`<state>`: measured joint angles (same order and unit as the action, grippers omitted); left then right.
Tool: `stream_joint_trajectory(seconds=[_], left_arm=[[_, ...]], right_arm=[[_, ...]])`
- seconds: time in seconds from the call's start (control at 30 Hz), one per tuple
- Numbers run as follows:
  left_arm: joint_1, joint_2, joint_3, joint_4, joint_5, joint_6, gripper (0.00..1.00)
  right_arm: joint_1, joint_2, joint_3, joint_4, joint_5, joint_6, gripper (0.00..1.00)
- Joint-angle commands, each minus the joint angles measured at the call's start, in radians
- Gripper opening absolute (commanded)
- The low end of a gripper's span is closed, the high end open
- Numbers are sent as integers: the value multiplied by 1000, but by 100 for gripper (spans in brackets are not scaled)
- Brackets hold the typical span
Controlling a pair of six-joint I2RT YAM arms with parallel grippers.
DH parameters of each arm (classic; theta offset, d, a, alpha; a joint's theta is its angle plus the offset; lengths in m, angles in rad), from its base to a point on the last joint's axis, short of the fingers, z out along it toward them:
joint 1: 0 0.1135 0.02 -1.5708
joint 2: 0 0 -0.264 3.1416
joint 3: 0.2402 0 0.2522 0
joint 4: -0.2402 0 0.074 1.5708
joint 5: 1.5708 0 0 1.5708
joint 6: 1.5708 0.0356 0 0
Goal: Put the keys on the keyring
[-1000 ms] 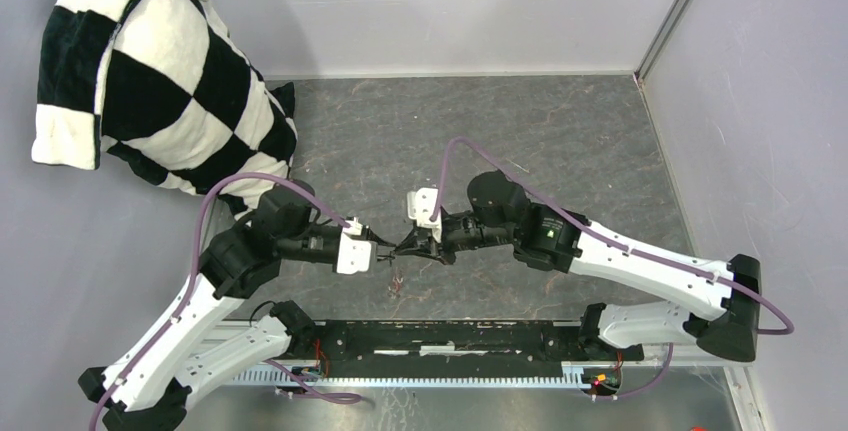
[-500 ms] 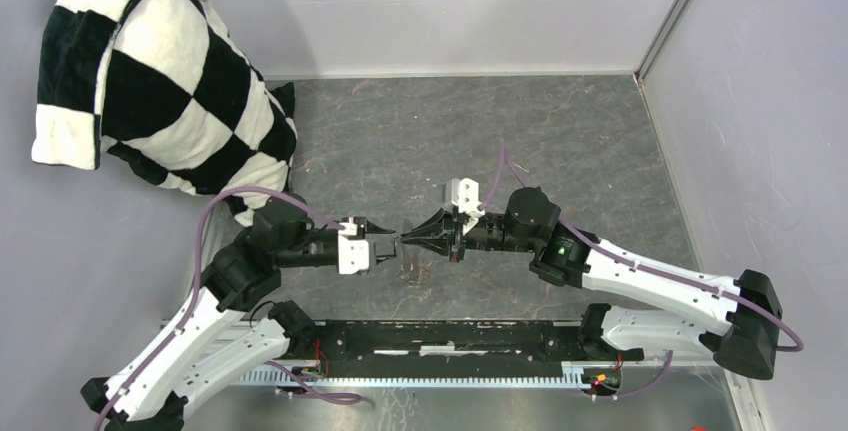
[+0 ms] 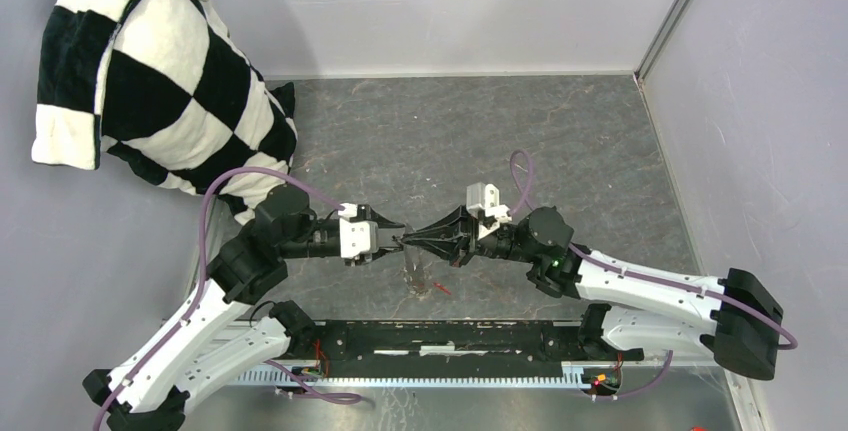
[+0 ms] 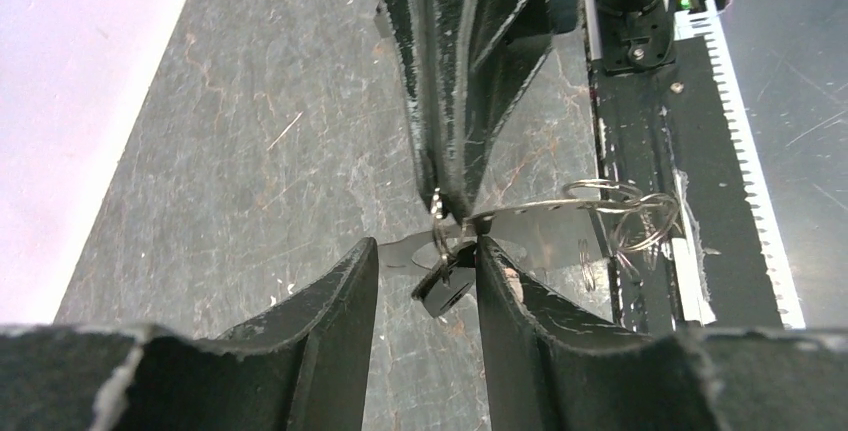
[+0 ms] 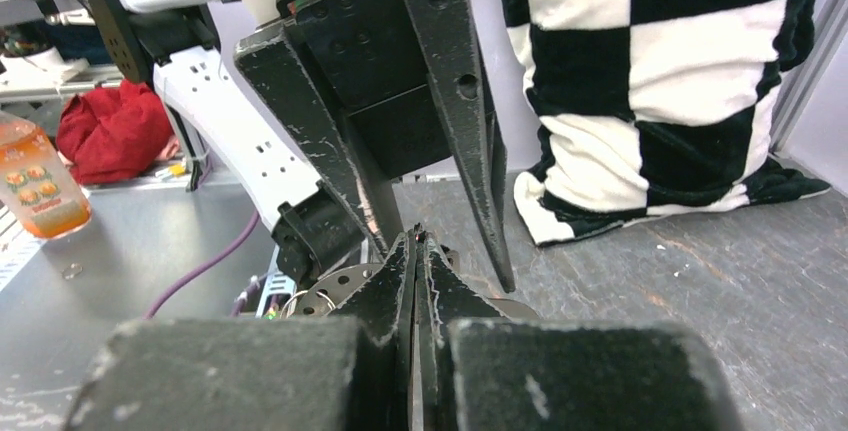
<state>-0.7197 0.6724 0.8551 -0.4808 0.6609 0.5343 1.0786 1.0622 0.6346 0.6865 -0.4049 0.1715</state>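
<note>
My left gripper and right gripper meet tip to tip above the middle of the table. The right gripper is shut on the thin silvery keyring, whose wire loops trail off toward the front rail. In the left wrist view the black-headed key dangles from a small ring just below the right gripper's tips. It hangs between my left gripper's open fingers, close against the right-hand one. From above, the keyring droops below the grippers, and the red-tagged key shows at its lower right.
A black-and-white checkered pillow leans in the back left corner. Grey walls close off the back and the right side. The black mounting rail runs along the near edge between the arm bases.
My left gripper has opened and let go of the black-headed key. Both grippers have kept their tips almost in place, the right one turning, and the red tag now shows below the ring.
</note>
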Motion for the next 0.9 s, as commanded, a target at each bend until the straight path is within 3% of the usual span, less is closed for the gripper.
stream_joint_trajectory(seconds=[0.0,0.3,0.6,0.7,0.87], left_arm=[[-1,-4,26,52,77,-38,47],[-1,0,47,116,40,-69,46],[-1,-158,-55,169,-95,119,46],[-1,-182,-77,240,-136,91,46],[-1,-156,-60,258,-90,21,45]], right_arm=[[-1,24,-42,312,57,80,0],[13,118,-86,588,76,170,0],[15,101,-81,587,96,152,0],[15,110,-79,605,85,167,0],[15,114,-76,614,81,176,0]])
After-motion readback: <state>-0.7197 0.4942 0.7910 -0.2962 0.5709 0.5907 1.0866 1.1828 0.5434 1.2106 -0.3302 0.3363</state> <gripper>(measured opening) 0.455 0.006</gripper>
